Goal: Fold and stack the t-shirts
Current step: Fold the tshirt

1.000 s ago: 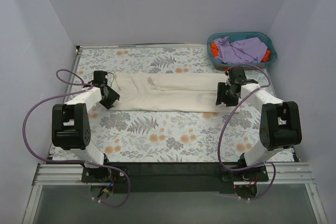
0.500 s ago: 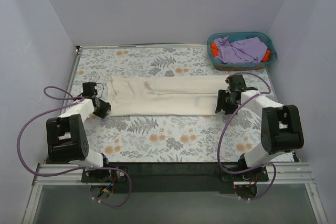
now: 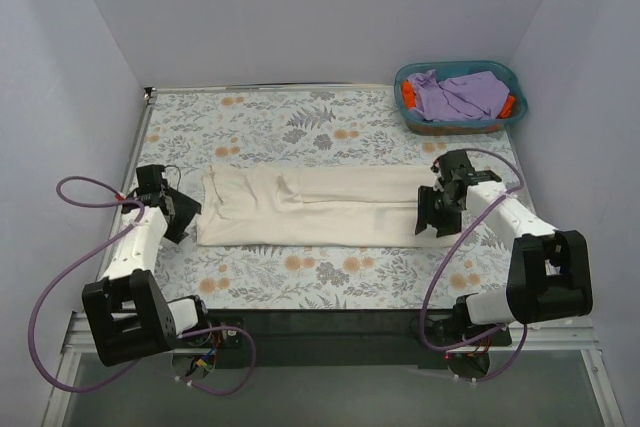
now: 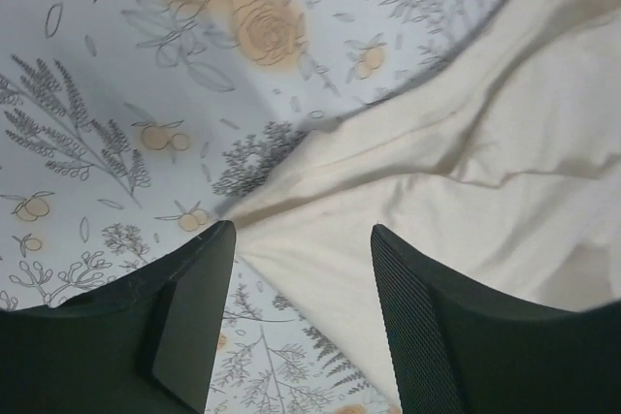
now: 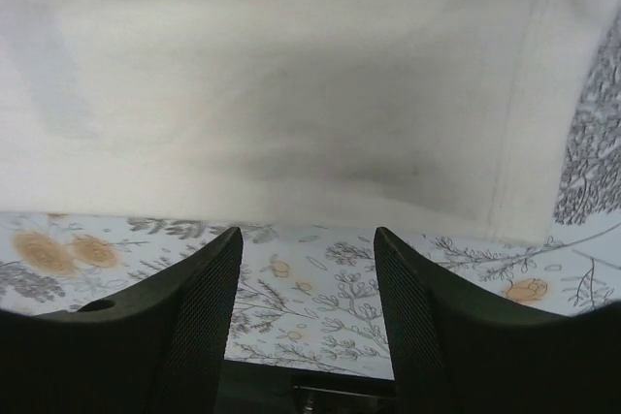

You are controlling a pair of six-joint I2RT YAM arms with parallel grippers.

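A cream t-shirt [image 3: 315, 205] lies folded into a long band across the middle of the floral table. My left gripper [image 3: 185, 215] is open and empty just off the shirt's left end; in the left wrist view the cream cloth [image 4: 466, 172] fills the upper right and its near corner lies between my fingers. My right gripper [image 3: 430, 222] is open and empty at the shirt's right end; in the right wrist view the cream cloth [image 5: 291, 84] fills the upper half and bare table lies between my fingers. A lavender garment [image 3: 460, 95] and an orange-red one [image 3: 409, 95] lie in the basket.
A teal plastic basket [image 3: 505, 72] stands at the far right corner of the table. Grey walls close in the back and both sides. Purple cables loop beside each arm. The black rail runs along the near edge.
Both grippers drew the cream shirt nearer across the table and let go of its ends. The left arm swung out to the left; the right gripper moved nearer.
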